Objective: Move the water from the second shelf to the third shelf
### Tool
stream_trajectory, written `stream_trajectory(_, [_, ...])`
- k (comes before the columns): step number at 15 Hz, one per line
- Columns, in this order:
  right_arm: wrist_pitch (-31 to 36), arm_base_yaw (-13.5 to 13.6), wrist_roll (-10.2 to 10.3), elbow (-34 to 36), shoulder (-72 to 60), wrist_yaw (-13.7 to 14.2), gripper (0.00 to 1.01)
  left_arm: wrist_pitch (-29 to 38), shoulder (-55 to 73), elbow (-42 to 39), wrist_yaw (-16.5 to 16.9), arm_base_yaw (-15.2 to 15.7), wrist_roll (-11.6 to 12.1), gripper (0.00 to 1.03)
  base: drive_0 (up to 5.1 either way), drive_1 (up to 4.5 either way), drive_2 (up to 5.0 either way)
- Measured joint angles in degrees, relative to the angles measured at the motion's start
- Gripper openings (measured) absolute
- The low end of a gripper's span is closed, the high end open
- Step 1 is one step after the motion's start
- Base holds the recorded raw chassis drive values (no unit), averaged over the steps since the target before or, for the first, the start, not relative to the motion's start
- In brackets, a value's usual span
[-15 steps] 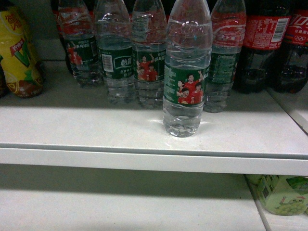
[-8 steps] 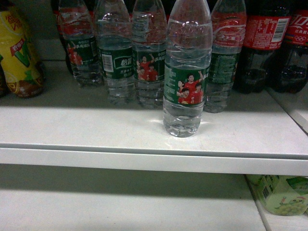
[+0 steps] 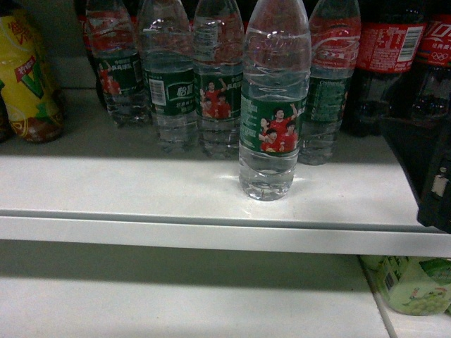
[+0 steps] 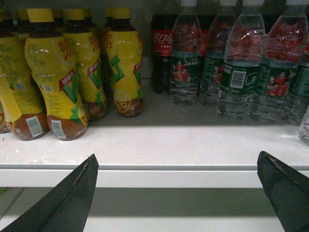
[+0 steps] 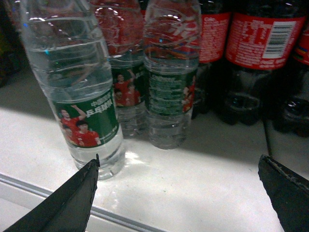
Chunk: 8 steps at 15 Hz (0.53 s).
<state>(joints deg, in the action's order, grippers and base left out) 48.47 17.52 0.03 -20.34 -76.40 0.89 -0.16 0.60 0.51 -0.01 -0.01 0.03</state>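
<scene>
1. The right gripper (image 5: 178,193) is spread wide and holds nothing; in the head view it shows only as a dark shape at the right edge.
2. The water (image 5: 79,87) stands upright on the shelf (image 5: 203,183), just ahead of the right gripper's left finger, apart from it.
3. The left gripper (image 4: 178,193) is also spread wide, empty, before yellow bottles (image 4: 53,72).

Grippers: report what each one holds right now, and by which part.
Nothing is held. The left gripper is open facing the shelf edge; the right gripper is open just right of the front water bottle, not touching it.
</scene>
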Motion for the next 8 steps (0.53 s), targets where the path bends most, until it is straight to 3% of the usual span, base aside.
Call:
stream_trajectory(3, [1.51,3.48,-2.93,-2.21,-3.08,-2.49,0.98,-0.02,0.0,0.0,0.0,0.0,0.0,0.98,0.0,0.0,0.0])
stream_trajectory(5, [1.88,5.44,-3.82,-3.56,-3.89,-4.55,0.98,0.0,0.0,0.0,0.0,0.0,0.0,0.98,0.0,0.0,0.0])
stream_trajectory(8, [0.37,6.6,-4.15,-6.93,-6.84,-5.22,0.98,0.0,0.0,0.0,0.0,0.0,0.0,0.98,0.0,0.0,0.0])
